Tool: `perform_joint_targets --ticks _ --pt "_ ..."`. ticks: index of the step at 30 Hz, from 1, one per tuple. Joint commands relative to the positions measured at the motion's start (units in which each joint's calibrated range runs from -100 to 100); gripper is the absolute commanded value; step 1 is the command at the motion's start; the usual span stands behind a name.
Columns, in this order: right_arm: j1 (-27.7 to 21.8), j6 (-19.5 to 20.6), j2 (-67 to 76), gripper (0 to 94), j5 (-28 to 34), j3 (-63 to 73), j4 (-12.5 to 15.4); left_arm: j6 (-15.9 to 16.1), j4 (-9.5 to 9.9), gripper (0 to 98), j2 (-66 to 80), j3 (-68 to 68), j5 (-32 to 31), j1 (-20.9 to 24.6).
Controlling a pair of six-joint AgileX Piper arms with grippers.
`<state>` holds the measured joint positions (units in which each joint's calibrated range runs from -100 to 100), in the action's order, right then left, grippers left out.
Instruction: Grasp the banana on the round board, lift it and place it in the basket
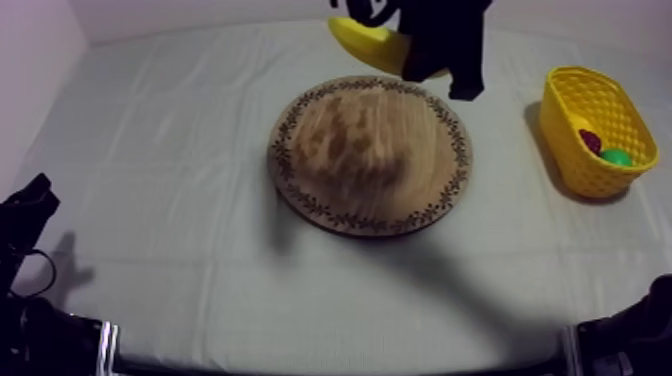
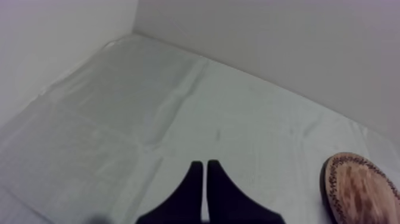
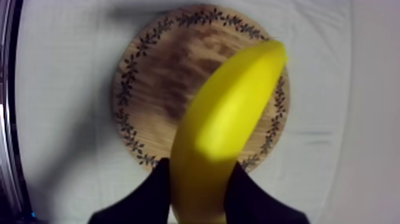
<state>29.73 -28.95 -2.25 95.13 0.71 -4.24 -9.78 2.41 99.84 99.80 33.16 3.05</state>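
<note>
Banana (image 3: pixel 226 131) clamped between right gripper (image 3: pixel 202 196) fingers, held above wooden board (image 3: pixel 149 77) | top view adds yellow basket (image 1: pixel 575 150) well apart, rightward | left gripper (image 2: pixel 205 170) pressed together on nothing

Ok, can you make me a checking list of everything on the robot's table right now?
surface: grey-white cloth, creased, over the table.
job's things: yellow toy banana held above the round wooden board with patterned rim; yellow lattice basket at the table's right side.
clutter: small red fruit and a green toy fruit inside the basket.
hands: right hand shut on the banana; left hand shut on nothing, low over the cloth.
cables: black cable looped beside the left gripper.
surroundings: plain pale walls.
</note>
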Motion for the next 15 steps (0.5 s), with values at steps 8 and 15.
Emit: perform_joint_targets --ticks 8,15 --pt "-4.3 2.9 1.5 14.9 -0.4 -3.8 -0.3 0.0 0.01 0.1 0.0 0.0 0.0 0.0" --pt "-13.0 5.4 2.6 15.7 -0.9 -4.8 -0.4 0.0 0.01 0.1 0.0 0.0 0.0 0.0"
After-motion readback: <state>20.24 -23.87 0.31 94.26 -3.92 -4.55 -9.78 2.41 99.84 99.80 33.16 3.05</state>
